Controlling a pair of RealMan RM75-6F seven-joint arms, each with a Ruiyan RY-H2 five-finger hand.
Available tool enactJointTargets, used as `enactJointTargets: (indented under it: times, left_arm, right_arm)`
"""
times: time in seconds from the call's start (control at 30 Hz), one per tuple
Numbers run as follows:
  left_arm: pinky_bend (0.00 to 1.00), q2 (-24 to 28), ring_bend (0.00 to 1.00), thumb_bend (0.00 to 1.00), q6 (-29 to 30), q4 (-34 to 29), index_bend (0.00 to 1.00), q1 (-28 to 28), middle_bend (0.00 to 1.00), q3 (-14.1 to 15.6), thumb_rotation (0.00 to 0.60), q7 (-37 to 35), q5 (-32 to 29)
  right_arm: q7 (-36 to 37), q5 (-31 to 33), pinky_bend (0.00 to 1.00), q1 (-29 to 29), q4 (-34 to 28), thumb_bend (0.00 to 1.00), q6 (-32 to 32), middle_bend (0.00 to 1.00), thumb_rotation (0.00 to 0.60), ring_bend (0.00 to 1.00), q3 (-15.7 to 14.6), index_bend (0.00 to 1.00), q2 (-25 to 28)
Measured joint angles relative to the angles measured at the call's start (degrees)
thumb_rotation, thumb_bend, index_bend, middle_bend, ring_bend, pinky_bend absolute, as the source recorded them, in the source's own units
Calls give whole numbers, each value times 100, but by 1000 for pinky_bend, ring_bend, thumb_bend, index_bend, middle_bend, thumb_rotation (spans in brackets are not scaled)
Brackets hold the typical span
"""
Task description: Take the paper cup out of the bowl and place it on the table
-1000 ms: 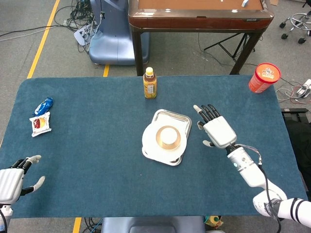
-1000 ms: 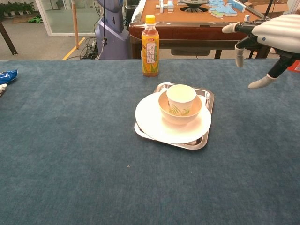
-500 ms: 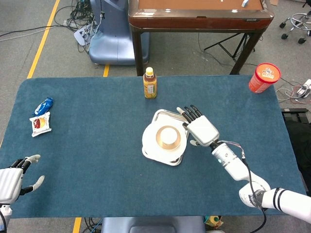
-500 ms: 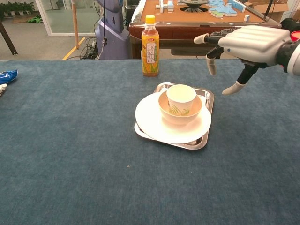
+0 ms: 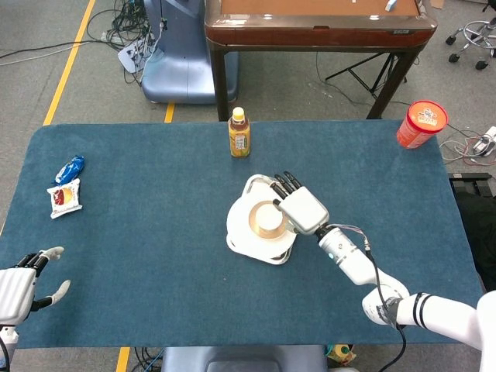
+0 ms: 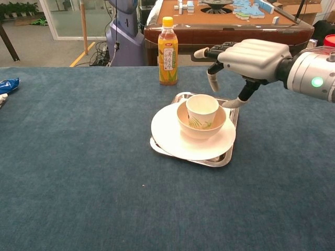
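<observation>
A white paper cup (image 6: 202, 110) stands upright inside a cream bowl (image 6: 194, 128), which sits on a white plate (image 6: 172, 137) over a metal tray (image 6: 231, 113). From above the cup (image 5: 267, 218) shows as a pale ring in the bowl. My right hand (image 6: 246, 57) hovers open just above and to the right of the cup, fingers spread, thumb hanging near the tray's far edge, touching nothing. In the head view the right hand (image 5: 298, 206) overlaps the plate's right side. My left hand (image 5: 19, 288) hovers open above the table's near left corner.
A corn tea bottle (image 6: 167, 51) stands behind the tray. A red cup (image 5: 421, 124) stands at the far right corner. Two snack packets (image 5: 65, 184) lie at the left. A wooden table (image 5: 318, 27) stands beyond the blue table.
My right hand has moved left from the open table on the right to over the tray and cup, still open. The left hand has stayed put.
</observation>
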Motion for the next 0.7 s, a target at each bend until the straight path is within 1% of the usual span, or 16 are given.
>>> enactJointTargets:
  times: [0.4, 0.7]
  left_arm:
    - [591, 24, 337, 243, -5, -13, 271, 2, 371, -5, 600, -34, -10]
    - [591, 40, 337, 244, -5, -24, 271, 4, 371, -13, 600, -69, -22]
  right_arm:
    - [-187, 100, 0, 82, -115, 328, -43, 13, 600, 0, -164, 472, 16]
    - [-267, 184, 0, 171, -33, 351, -71, 13, 600, 0, -225, 471, -147]
